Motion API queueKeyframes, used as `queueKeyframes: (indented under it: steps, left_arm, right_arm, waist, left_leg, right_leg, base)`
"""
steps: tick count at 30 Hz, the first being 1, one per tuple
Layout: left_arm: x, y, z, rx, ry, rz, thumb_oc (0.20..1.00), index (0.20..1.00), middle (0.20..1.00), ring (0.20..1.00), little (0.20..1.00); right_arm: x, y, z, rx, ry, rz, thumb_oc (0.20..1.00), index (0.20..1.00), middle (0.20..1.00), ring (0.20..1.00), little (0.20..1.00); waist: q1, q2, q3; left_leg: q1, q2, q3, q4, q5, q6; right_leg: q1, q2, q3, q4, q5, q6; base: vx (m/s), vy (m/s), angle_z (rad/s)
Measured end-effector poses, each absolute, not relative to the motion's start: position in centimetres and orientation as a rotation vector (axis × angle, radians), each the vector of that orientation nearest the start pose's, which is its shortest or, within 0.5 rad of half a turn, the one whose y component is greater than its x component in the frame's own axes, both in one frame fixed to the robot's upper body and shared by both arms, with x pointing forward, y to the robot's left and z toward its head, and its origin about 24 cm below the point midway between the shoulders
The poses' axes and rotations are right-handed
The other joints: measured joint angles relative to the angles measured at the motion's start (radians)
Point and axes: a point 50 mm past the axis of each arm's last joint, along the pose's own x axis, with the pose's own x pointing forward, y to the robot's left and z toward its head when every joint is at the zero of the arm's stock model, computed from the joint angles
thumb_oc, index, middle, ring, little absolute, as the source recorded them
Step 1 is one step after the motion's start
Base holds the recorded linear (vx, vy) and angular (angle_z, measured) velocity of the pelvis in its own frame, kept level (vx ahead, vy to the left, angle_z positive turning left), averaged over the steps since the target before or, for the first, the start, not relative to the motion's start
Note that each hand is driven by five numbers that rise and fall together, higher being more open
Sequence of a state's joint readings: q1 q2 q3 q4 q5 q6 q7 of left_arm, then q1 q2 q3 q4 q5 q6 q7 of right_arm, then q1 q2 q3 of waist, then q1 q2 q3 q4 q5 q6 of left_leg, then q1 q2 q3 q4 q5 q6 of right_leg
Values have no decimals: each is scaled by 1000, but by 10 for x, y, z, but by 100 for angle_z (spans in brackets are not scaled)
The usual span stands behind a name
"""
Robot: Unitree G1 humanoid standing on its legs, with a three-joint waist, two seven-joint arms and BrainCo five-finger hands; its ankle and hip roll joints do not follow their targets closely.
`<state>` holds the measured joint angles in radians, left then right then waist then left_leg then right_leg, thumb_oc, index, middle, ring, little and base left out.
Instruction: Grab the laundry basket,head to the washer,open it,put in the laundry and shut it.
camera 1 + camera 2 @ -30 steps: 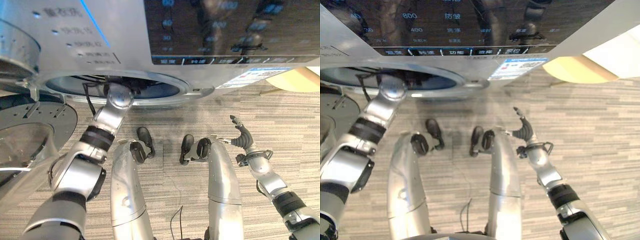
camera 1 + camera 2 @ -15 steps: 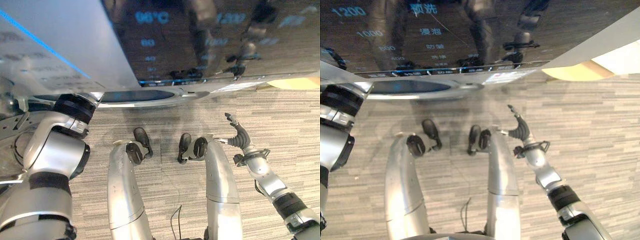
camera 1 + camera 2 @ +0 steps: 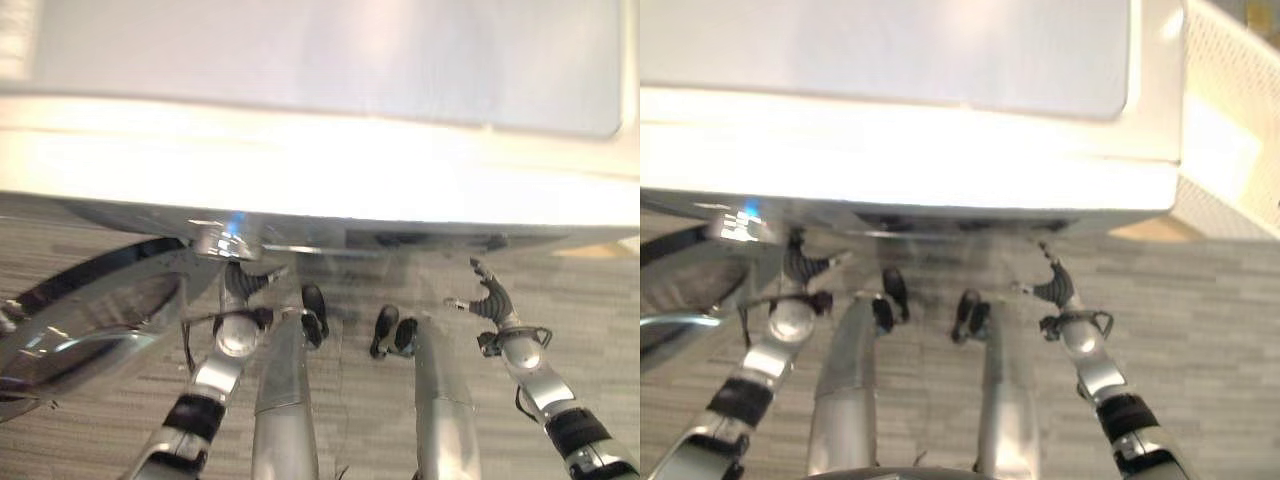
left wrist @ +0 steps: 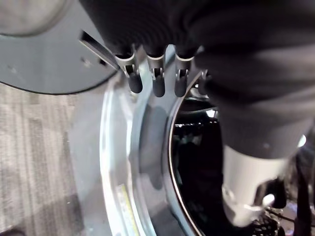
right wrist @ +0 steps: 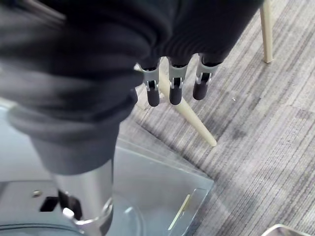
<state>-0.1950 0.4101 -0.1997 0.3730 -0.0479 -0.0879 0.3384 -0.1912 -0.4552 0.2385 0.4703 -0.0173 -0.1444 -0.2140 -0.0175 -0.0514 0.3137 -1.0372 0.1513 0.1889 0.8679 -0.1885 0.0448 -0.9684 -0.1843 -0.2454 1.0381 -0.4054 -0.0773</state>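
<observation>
The washer (image 3: 320,150) stands close ahead with its door (image 3: 90,320) swung open to the robot's left, ready for shutting. The left hand (image 3: 243,285), fingers relaxed and empty, hangs near the drum opening (image 4: 202,167); the right hand (image 3: 490,300) hovers empty, fingers loose, over carpet (image 5: 256,118).

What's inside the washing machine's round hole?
Through the washer's round opening the drum looks dark, with a few glints on dark shapes near its edge. What they are cannot be told, and the left hand covers part of the opening.
</observation>
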Motion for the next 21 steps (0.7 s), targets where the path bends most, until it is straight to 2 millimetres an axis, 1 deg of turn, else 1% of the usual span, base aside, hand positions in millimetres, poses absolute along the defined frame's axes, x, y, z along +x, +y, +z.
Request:
queueKeyframes:
  steps: [1, 2, 3, 5, 7, 9, 10, 11, 13, 15, 16, 17, 19, 20, 21]
  left_arm:
    - [279, 216, 20, 390, 87, 196, 1000, 1000, 1000, 1000, 1000]
    - [274, 217, 14, 369, 113, 186, 1000, 1000, 1000, 1000, 1000]
    - [269, 217, 8, 348, 135, 176, 1000, 1000, 1000, 1000, 1000]
    - [261, 217, 1, 326, 161, 155, 1000, 1000, 1000, 1000, 1000]
    - [246, 220, -12, 318, 210, 129, 1000, 1000, 1000, 1000, 1000]
    - [226, 224, -33, 289, 309, 114, 1000, 1000, 1000, 1000, 1000]
    - [218, 226, -41, 294, 351, 112, 1000, 1000, 1000, 1000, 1000]
    - [206, 232, -55, 312, 421, 109, 1000, 1000, 1000, 1000, 1000]
    - [200, 234, -63, 318, 469, 106, 1000, 1000, 1000, 1000, 1000]
    - [193, 238, -75, 333, 535, 104, 1000, 1000, 1000, 1000, 1000]
    - [190, 239, -77, 354, 547, 102, 1000, 1000, 1000, 1000, 1000]
    - [193, 240, -76, 386, 540, 94, 1000, 1000, 1000, 1000, 1000]
    - [189, 244, -82, 461, 577, 83, 1000, 1000, 1000, 1000, 1000]
    - [186, 245, -85, 494, 593, 75, 1000, 1000, 1000, 1000, 1000]
    - [177, 247, -91, 513, 624, 70, 1000, 1000, 1000, 1000, 1000]
  right_arm:
    - [277, -221, 5, -546, 144, -39, 1000, 1000, 1000, 1000, 1000]
    - [275, -221, 1, -554, 163, -34, 1000, 1000, 1000, 1000, 1000]
    - [271, -221, -4, -555, 182, -29, 1000, 1000, 1000, 1000, 1000]
    - [263, -222, -12, -554, 213, -27, 1000, 1000, 1000, 1000, 1000]
    - [253, -224, -20, -578, 245, -20, 1000, 1000, 1000, 1000, 1000]
    - [239, -229, -35, -591, 311, -19, 1000, 1000, 1000, 1000, 1000]
    - [233, -232, -42, -598, 345, -21, 1000, 1000, 1000, 1000, 1000]
    - [226, -235, -51, -614, 390, -20, 1000, 1000, 1000, 1000, 1000]
    - [220, -235, -56, -611, 417, -18, 1000, 1000, 1000, 1000, 1000]
    - [212, -236, -68, -613, 483, -21, 1000, 1000, 1000, 1000, 1000]
    - [210, -237, -70, -613, 492, -21, 1000, 1000, 1000, 1000, 1000]
    - [208, -238, -73, -614, 506, -24, 1000, 1000, 1000, 1000, 1000]
    - [204, -240, -80, -614, 552, -29, 1000, 1000, 1000, 1000, 1000]
    - [200, -240, -83, -613, 569, -30, 1000, 1000, 1000, 1000, 1000]
    - [196, -241, -86, -612, 581, -30, 1000, 1000, 1000, 1000, 1000]
  waist:
    - [-1, 0, 0]
    - [3, 1, 0]
    - [-2, 1, -2]
    - [-3, -4, -10]
    - [-4, -4, -19]
    - [-5, -6, -30]
    - [-6, -5, -40]
    - [-6, -1, -53]
    - [-7, -1, -54]
    - [-7, 0, -60]
    - [-7, 3, -79]
    - [-9, 6, -83]
    - [-7, 10, -89]
    - [-9, 17, -107]
    - [-10, 25, -129]
  left_leg:
    - [47, -7, 0, -28, 5, -2]
    - [92, -13, -2, -49, 6, -2]
    - [139, -19, -6, -73, 10, -3]
    - [230, -33, -6, -136, 13, -7]
    - [316, -42, -1, -211, 32, -10]
    - [418, -56, 13, -297, 54, -9]
    - [451, -61, 17, -331, 64, -10]
    - [500, -65, 20, -377, 80, -12]
    - [550, -72, 21, -423, 95, -12]
    - [660, -87, 27, -534, 140, -11]
    - [680, -92, 27, -572, 153, -14]
    - [708, -96, 29, -609, 158, -16]
    - [795, -102, 46, -710, 201, -17]
    - [831, -105, 49, -756, 214, -20]
    - [857, -108, 58, -801, 230, -21]
  right_leg:
    - [49, 0, -4, -27, 6, 10]
    - [100, -1, -14, -51, 7, 11]
    - [150, -1, -20, -75, 13, 22]
    - [243, 4, -23, -139, 14, 27]
    - [325, 14, -25, -216, 29, 48]
    - [416, 18, -24, -293, 51, 59]
    - [446, 19, -23, -322, 63, 60]
    - [494, 28, -25, -369, 80, 71]
    - [542, 34, -28, -415, 95, 72]
    - [639, 45, -28, -508, 132, 76]
    - [655, 49, -28, -538, 140, 83]
    - [679, 53, -29, -570, 149, 80]
    - [748, 68, -27, -653, 181, 88]
    - [772, 77, -22, -694, 195, 96]
    - [789, 83, -18, -733, 210, 103]
  base:
    - [86, -4, 11]
    - [49, -10, 14]
    - [78, -9, 18]
    - [94, -3, 10]
    - [98, 8, -3]
    - [84, 22, -3]
    - [120, 32, -7]
    - [166, 45, -3]
    - [100, 40, 0]
    - [97, 50, -4]
    - [193, 62, -3]
    - [188, 75, -6]
    - [164, 94, -15]
    - [84, 73, -23]
    - [27, 91, -36]
